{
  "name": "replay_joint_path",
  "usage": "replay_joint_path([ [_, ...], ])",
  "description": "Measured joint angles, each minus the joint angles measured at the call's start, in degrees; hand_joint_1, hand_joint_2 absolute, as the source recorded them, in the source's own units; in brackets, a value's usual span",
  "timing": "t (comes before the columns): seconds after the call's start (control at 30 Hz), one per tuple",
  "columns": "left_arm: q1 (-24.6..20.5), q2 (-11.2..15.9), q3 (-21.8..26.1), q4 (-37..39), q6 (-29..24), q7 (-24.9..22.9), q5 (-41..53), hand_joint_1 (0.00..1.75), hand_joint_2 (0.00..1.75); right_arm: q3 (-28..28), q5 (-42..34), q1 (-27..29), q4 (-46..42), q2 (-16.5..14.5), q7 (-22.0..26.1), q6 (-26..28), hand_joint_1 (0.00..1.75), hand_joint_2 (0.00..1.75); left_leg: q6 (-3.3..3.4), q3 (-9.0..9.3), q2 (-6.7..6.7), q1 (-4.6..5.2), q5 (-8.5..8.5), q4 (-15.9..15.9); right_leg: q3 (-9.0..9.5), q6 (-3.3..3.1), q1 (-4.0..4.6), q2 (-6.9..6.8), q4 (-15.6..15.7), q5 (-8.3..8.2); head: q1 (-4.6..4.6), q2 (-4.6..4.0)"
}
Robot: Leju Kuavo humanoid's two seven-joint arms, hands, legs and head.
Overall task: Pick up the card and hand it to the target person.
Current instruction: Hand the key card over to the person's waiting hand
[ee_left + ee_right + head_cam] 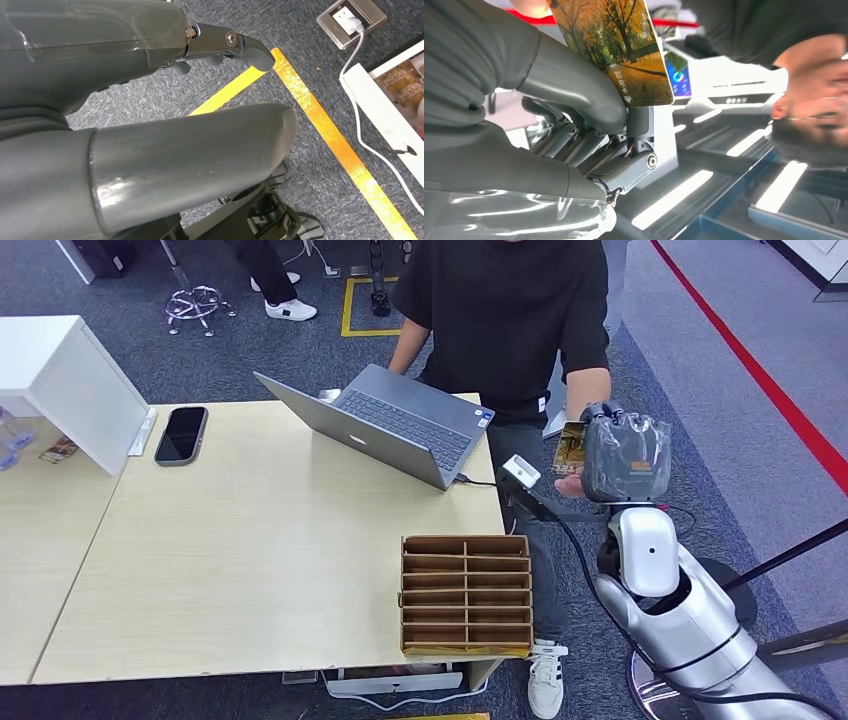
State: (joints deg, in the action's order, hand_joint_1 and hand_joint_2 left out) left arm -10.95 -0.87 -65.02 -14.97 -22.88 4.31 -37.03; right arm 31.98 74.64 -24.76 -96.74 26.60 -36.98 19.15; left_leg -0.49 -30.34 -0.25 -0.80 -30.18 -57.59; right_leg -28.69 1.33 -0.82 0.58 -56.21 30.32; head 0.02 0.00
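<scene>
I see my right hand (624, 455) raised off the table's (250, 570) far right corner, out toward the person (510, 310) in the black shirt who stands behind the laptop (400, 425). It has the card (570, 448), pinched between the thumb (574, 85) and the fingers (639, 130) behind it; in the right wrist view the card (616, 47) shows an autumn tree scene and stands out past the thumb. The person's hand (568, 480) is right at the card, and a fingertip (531, 6) touches its far edge, so both of us are on it. My left hand (150, 150) hangs low over grey carpet with yellow tape (320, 125) on it; its thumb and fingers sit apart with nothing between them. On the table I also see a brown slotted card rack (466, 592) at the near edge, a phone (181, 434) to the left, and a white box (70, 390) beside it.
</scene>
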Motion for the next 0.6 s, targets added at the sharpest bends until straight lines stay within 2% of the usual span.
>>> replay_joint_path([
  [0.2,-0.1,0.0,-0.2,0.0,0.0,0.0,0.2,0.0,0.0,-0.8,4.4,0.6,2.4,1.2,0.2,1.3,1.75,1.75,0.0,0.0,0.0,0.0,0.0,0.0,0.0,0.0,0.0,0.0,0.0,0.0,0.01,0.0],
  [0.27,-0.1,0.0,-0.2,0.0,0.0,0.0,0.2,0.0,0.0,-1.0,5.7,1.0,3.1,1.4,0.5,1.1,1.63,1.75,0.0,0.0,0.0,0.0,0.0,0.0,-0.01,0.0,0.0,0.0,0.0,0.0,0.01,0.0],
  [0.3,-0.1,0.0,-0.2,0.0,0.0,0.0,0.2,0.0,0.0,-1.1,6.2,1.2,3.4,1.6,0.6,0.9,1.46,1.75,0.0,0.0,0.0,0.0,0.0,0.0,-0.01,0.0,0.0,0.0,0.0,0.0,0.01,0.0],
  [0.37,-0.1,0.0,-0.2,0.0,0.0,0.0,0.2,0.0,0.0,-1.1,6.6,1.6,4.1,1.8,0.7,0.7,0.65,1.75,0.0,0.0,0.0,0.0,0.0,0.0,-0.01,0.0,0.0,0.0,0.0,0.0,0.01,0.0],
  [0.4,-0.1,0.0,-0.3,0.0,0.0,0.0,0.2,0.0,0.0,-1.1,6.7,1.8,4.4,1.8,0.7,0.7,0.3,1.75,0.0,-0.01,0.0,0.0,0.0,0.0,-0.01,0.0,0.0,0.0,0.0,0.0,0.01,0.0],
  [0.43,-0.1,0.0,-0.3,0.0,0.0,0.0,0.2,0.0,0.0,-1.2,6.8,1.9,4.7,1.9,0.8,0.7,0.03,1.75,0.0,-0.01,0.0,0.0,0.0,0.0,-0.02,0.0,0.0,0.0,0.0,0.0,0.01,0.0],
  [0.6,-0.1,0.0,-0.7,0.0,0.0,0.0,0.3,0.0,0.0,-1.2,6.4,2.3,6.2,1.9,2.1,-0.2,0.0,1.75,0.0,-0.01,0.01,0.0,0.0,0.0,-0.01,0.0,0.0,0.0,0.0,0.0,0.01,0.0],
])
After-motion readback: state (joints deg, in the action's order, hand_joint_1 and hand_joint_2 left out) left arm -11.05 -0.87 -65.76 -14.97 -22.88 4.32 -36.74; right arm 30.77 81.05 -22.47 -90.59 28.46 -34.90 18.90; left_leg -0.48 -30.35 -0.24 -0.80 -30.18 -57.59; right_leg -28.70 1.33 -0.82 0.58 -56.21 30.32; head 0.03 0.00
